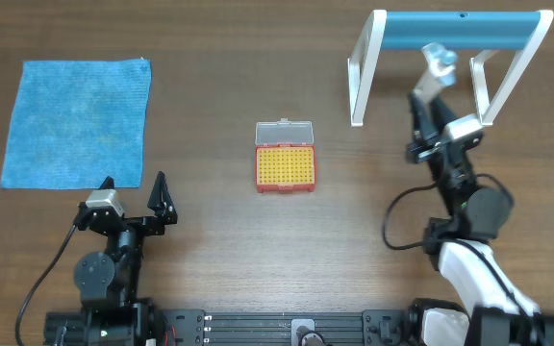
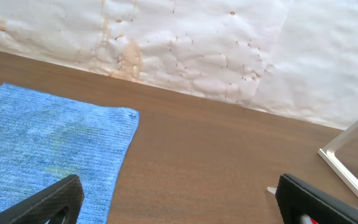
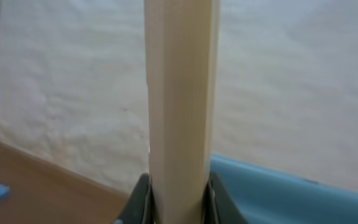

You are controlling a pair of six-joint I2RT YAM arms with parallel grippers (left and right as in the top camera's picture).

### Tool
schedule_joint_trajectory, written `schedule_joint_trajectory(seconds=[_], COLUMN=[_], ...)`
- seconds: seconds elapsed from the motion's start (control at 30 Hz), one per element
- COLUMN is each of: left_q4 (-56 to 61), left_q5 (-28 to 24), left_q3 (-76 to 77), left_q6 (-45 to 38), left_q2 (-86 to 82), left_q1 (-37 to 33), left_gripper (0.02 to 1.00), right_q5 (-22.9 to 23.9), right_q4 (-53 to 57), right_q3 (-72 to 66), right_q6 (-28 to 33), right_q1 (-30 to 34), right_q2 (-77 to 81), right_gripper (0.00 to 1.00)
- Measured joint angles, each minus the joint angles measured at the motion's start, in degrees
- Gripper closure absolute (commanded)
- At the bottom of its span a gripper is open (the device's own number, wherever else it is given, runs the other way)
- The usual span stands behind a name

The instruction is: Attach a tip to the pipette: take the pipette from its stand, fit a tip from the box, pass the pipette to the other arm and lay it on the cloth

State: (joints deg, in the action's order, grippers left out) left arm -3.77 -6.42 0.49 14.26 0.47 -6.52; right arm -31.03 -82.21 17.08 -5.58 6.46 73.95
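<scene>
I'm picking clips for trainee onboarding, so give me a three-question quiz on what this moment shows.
1. True or false: the right gripper is shut on the pipette.
2. The lid of the tip box is: A) open, B) closed.
3. Fill in: the open left gripper sits by a corner of the blue ___.
Key: 1 true; 2 A; 3 cloth.

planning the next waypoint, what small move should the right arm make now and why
Probably draw the pipette clear of the stand toward the tip box: the right gripper is shut on it beside the stand's blue bar, and the box lies open at mid-table.
</scene>
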Motion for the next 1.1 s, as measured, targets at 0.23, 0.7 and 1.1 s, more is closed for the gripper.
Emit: schedule_joint_trajectory(seconds=[0.23,0.7,1.1], left_q4=[0.00,0.00,0.00], left_q5=[-0.02,-0.02,-0.02], left_q3=[0.00,0.00,0.00], left_q6=[0.00,0.00,0.00], left_q2=[0.00,0.00,0.00], left_q1=[0.00,0.00,0.00], left_gripper=[0.023,0.020,0.023], right_q5=[5.97,7.61,8.04], right_q4=[-1.03,-1.25,-1.14], right_q3=[7.21,9.22,11.19], right_q6=[-1.75,-2.82,-2.05], right_q1=[-26.73,-35.26,-35.26], right_q2=[23.63,31.15,34.67], right_gripper=[0.919,0.921,0.921])
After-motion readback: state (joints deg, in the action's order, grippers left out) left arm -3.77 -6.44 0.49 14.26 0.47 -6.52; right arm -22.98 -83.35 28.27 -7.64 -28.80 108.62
